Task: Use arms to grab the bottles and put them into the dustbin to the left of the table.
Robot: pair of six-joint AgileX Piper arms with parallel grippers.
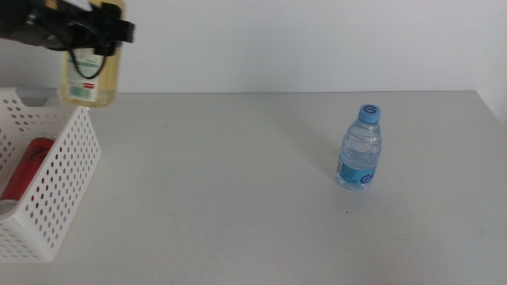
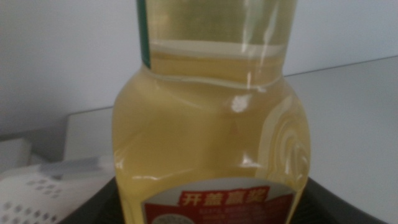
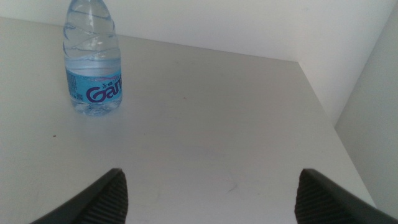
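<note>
My left claw (image 1: 101,32) pinches the juice bottle (image 1: 89,75) near its top and holds it in the air, over the far corner of the basket (image 1: 67,186). In my left wrist view the yellow bottle fills the picture, with my dark jaws on both sides of it low down. I think the step now is the drop. To do it well, I should bring the bottle more toward the middle of the basket, because it hangs close to the rim and could hit the wall and fall on the table (image 1: 238,198). I should also lower it a little before I let go, so it does not bounce.

The basket already holds the red can (image 1: 28,162), which lies on its side against the inner wall. I cannot see the rest of the inside.

My right claw (image 3: 208,193) is spread wide and holds nothing; it waits low over the table, well apart from the basket. The water bottle (image 1: 360,149) stands upright on the table ahead of it, not yet taken.
</note>
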